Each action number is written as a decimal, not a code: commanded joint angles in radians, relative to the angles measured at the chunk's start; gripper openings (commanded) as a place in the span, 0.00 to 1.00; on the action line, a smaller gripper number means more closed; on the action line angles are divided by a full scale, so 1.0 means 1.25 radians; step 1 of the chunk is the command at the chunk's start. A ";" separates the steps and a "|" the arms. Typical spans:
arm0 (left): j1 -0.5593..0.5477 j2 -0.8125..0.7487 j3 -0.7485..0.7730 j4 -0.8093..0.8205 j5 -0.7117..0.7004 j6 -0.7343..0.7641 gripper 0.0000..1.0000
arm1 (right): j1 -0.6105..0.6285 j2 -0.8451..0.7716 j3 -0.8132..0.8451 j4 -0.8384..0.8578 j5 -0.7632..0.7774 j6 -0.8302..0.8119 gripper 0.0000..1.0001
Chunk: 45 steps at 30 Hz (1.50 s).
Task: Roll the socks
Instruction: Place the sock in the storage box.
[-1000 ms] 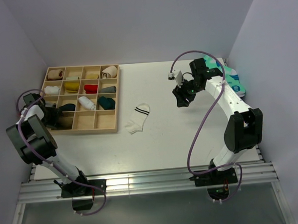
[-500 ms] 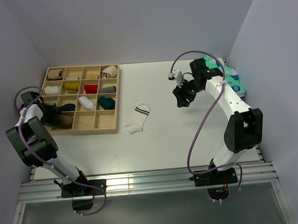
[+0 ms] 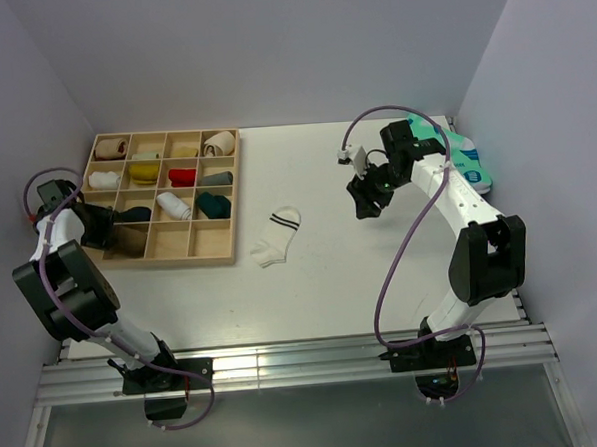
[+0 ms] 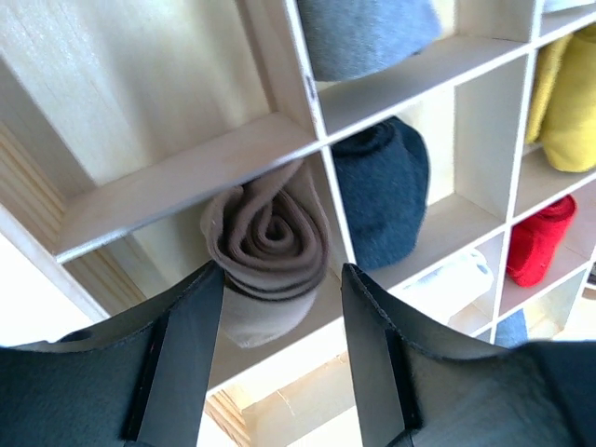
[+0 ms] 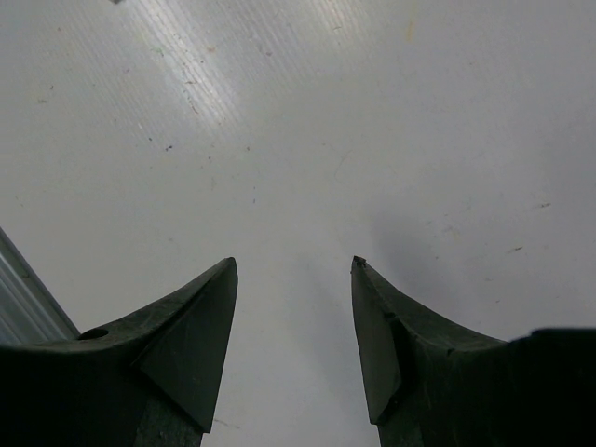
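Observation:
A tan-brown sock [image 4: 270, 250], rolled into a spiral, lies in a near-row compartment of the wooden tray [image 3: 235, 202]. My left gripper [image 4: 282, 272] is open with a finger on each side of the roll's near end, at the tray's left edge [image 3: 107, 230]. A short white sock with dark cuff stripes [image 3: 277, 235] lies flat at mid-table. A teal pair with white-blue marks [image 3: 467, 159] lies at the far right. My right gripper [image 3: 366, 200] is open and empty over bare table [image 5: 293, 265], between the white sock and the teal pair.
The tray's compartments hold several rolled socks: a dark blue one [image 4: 382, 191], a red one [image 4: 540, 250], a yellow one [image 4: 570, 102] and a grey one [image 4: 368, 33]. Grey walls close in the left, back and right sides. A metal rail [image 3: 286, 364] runs along the near edge.
My left arm has risen a little at the tray's left edge. My right gripper has hardly moved.

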 commanded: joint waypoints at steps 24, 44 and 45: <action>0.003 -0.095 -0.039 0.043 0.084 0.010 0.40 | -0.012 -0.041 -0.032 0.010 -0.030 -0.005 0.59; -0.004 -0.094 -0.139 0.100 0.039 -0.015 0.30 | -0.014 -0.059 -0.056 0.004 -0.027 -0.011 0.58; -0.004 -0.097 -0.134 0.101 0.047 -0.013 0.30 | -0.014 -0.060 -0.053 0.003 -0.027 -0.011 0.58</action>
